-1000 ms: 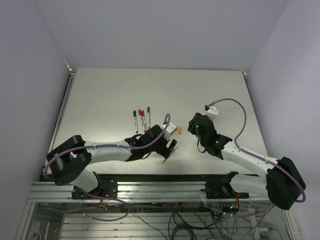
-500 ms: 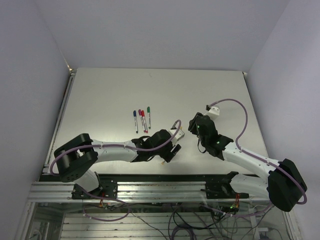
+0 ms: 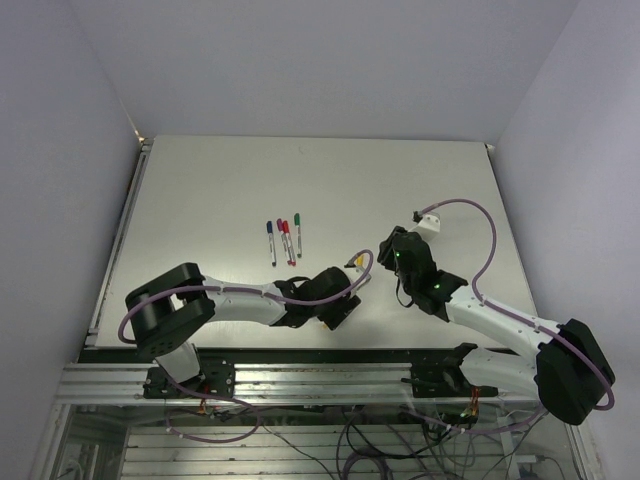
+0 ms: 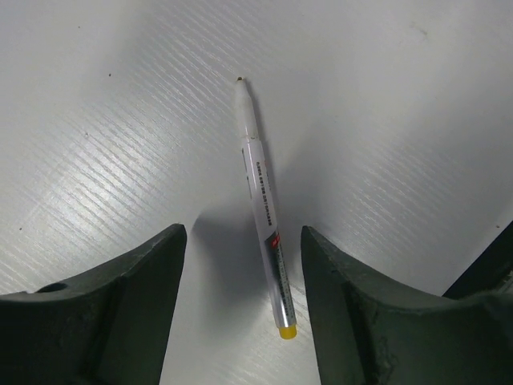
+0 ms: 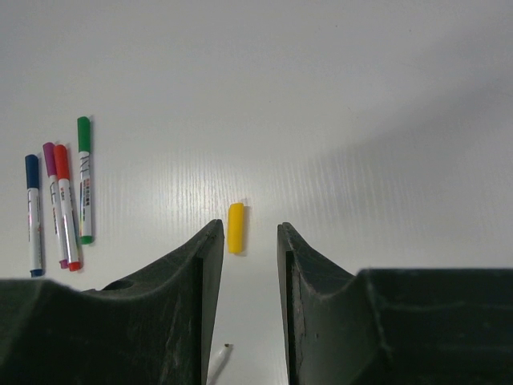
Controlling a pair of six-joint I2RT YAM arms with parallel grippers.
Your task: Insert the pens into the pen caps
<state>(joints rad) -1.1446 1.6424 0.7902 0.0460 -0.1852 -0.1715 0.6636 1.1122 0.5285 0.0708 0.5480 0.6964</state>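
Left fingers (image 4: 140, 289) open, straddling without touching the uncapped yellow pen (image 4: 263, 204) lying flat by the counter (image 3: 300, 180) near edge, right fingers (image 5: 188, 273) apart and empty just short of the yellow cap (image 5: 235, 228), capped pens (image 5: 61, 200) well left, bare counter beyond, top view hides the yellow pen under left arm (image 3: 250, 298).

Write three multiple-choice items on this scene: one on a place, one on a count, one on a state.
1. Where is the small yellow plastic cap?
A) on the floor
B) on the white table, just ahead of the right end effector
C) in a box

2. How many capped marker pens lie in the row?
A) two
B) six
C) four

3. The uncapped white pen with the yellow end is:
A) lying flat between the fingers of the open left end effector
B) lifted in the air
C) standing upright

Key: 1 B, it lies loose beyond the fingertips; 2 C, blue, purple, red and green caps; 3 A, neither finger touches it.
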